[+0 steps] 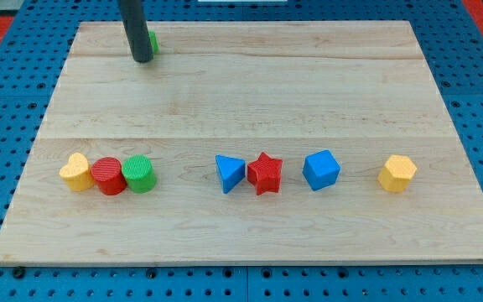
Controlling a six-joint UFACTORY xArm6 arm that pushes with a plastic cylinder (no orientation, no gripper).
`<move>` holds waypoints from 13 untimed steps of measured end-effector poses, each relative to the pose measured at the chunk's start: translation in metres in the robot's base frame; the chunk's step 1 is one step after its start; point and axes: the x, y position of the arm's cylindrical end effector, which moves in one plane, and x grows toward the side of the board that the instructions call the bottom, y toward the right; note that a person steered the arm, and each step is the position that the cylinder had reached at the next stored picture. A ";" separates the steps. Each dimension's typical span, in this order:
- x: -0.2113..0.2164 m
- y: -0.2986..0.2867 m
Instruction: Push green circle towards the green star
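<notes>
Your green circle (140, 174) sits near left, touching the red circle (108, 176). The rod has no jaws; its tip (142, 59) rests far left, hiding most of the green star (153, 42). Light, rigid, probably slippery: push its near side centrally.

no readable text or labels

Your rod (136, 29) comes down from the view's top edge, nearly upright, and your tip (142, 59) rests at the upper left.
</notes>
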 end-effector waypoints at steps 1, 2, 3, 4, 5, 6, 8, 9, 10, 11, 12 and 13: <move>-0.002 0.001; 0.035 0.063; 0.126 0.078; 0.206 0.096; 0.272 0.077; 0.266 0.007; 0.231 -0.013; 0.262 -0.012; 0.253 0.020; 0.222 0.029; 0.221 0.087; 0.181 0.098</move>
